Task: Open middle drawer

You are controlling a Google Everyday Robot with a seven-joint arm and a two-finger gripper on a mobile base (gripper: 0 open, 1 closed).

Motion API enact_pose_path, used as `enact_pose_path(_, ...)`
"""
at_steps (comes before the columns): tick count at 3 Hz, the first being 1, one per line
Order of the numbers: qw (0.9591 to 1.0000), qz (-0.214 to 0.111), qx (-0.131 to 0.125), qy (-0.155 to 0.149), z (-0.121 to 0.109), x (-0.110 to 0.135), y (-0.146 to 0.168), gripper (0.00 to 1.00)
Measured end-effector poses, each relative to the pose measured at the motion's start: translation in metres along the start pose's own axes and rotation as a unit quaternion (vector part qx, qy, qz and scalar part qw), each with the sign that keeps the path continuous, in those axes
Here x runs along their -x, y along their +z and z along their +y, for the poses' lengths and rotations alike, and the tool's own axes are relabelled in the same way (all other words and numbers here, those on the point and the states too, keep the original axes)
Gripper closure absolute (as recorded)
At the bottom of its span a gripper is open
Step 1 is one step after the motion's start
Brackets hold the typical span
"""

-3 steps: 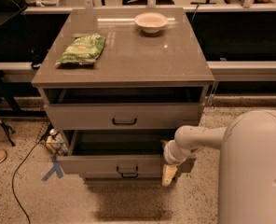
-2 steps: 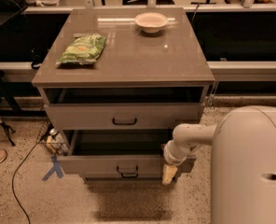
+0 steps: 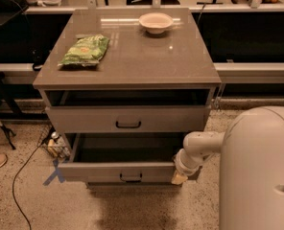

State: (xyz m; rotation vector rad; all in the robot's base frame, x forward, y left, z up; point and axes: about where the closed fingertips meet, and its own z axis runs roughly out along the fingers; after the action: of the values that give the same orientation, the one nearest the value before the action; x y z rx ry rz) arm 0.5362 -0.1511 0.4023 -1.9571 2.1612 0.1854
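The middle drawer (image 3: 99, 172) is pulled out of the grey-beige cabinet, and its plain dark inside (image 3: 127, 153) shows. Its small black bar handle (image 3: 131, 178) sits at the centre of the flat front. My gripper (image 3: 179, 177) is at the right end of that drawer front, below the white arm (image 3: 197, 150), with a yellowish tip showing. The taller top drawer (image 3: 84, 120) with the wider handle (image 3: 128, 125) stands slightly out above it. The lowest drawer is hidden under the middle one.
On the cabinet top (image 3: 147, 66) lie a green chip bag (image 3: 84, 50) and a white bowl (image 3: 156, 22). My white body (image 3: 257, 176) fills the lower right. A blue tape cross (image 3: 54, 174), a cable (image 3: 22, 176) and small items (image 3: 55, 145) are on the floor at left.
My body has come slightly further into view at the right. The middle drawer and the gripper stay in about the same place.
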Motion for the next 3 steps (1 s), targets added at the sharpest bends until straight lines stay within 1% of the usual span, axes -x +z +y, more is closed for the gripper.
enact_pose_path(1,1.0000,0.000,0.000,0.000,0.000,0.000,0.000,0.75)
enact_pose_path(2,0.9994,0.002,-0.003,0.035,0.028,-0.015,-0.002,0.97)
enact_pose_path(3,0.9994,0.002,-0.003,0.035,0.028,-0.015,-0.002,1.00)
